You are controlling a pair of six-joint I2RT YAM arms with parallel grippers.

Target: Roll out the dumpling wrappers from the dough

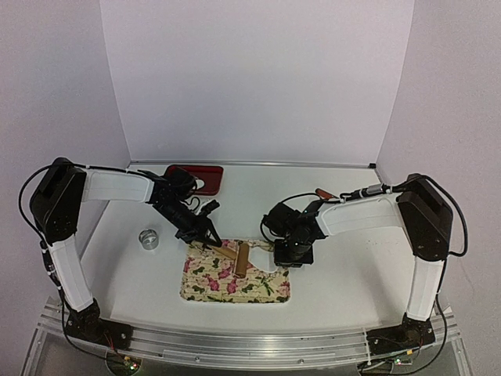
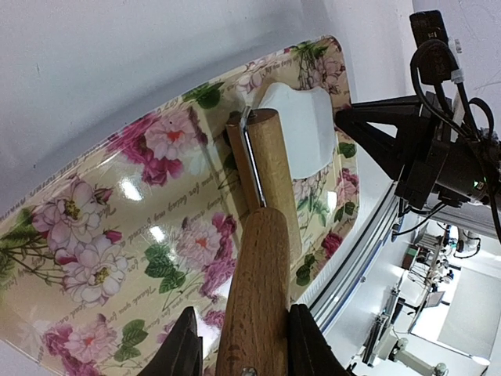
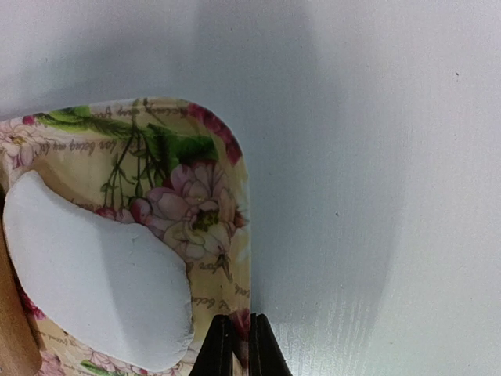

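A flattened white slab of dough [image 3: 102, 290] lies at the right end of the floral tray [image 1: 211, 283]. A wooden rolling pin [image 1: 236, 256] rests on the tray with its roller [image 2: 275, 168] at the dough's [image 2: 301, 125] edge. My left gripper [image 2: 244, 329] is shut on the pin's handle [image 2: 258, 290]; it also shows from above [image 1: 205, 235]. My right gripper [image 3: 241, 333] is shut on the tray's right rim [image 3: 244, 258], and appears from above [image 1: 291, 252] beside the tray. A dumpling wrapper is partly in view on the dark red tray.
A metal ring cutter [image 1: 149, 239] stands on the table left of the tray. A dark red tray [image 1: 197, 178] lies at the back, behind my left arm. White walls close in the table on three sides.
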